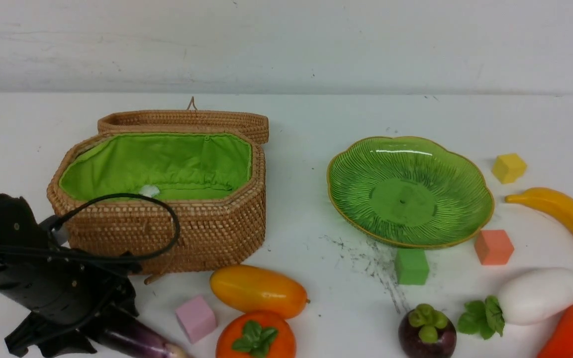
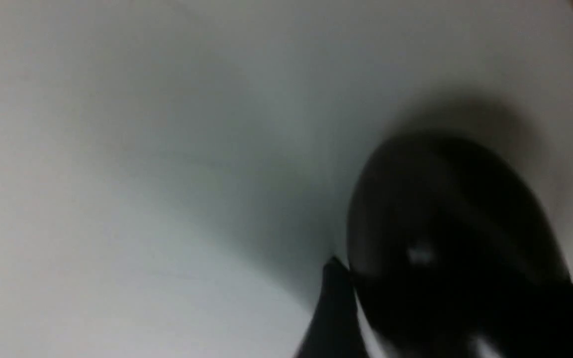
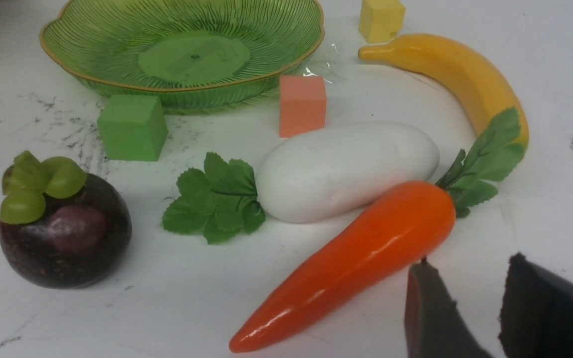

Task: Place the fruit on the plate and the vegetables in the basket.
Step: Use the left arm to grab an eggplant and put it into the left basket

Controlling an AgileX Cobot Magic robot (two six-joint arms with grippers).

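Note:
My left gripper is at the front left, its fingers against both sides of the dark purple eggplant, which shows at the lower right of the left wrist view. The open basket stands just behind. The mango and persimmon lie in front of the basket. The green plate is empty. The mangosteen, radish, carrot and banana lie at the right. My right gripper is open and empty beside the carrot's thick end; it is out of the front view.
Small cubes lie about: pink by the persimmon, green and orange at the plate's front edge, yellow behind the banana. The basket's lid lies open behind it. A black cable loops over the basket's front.

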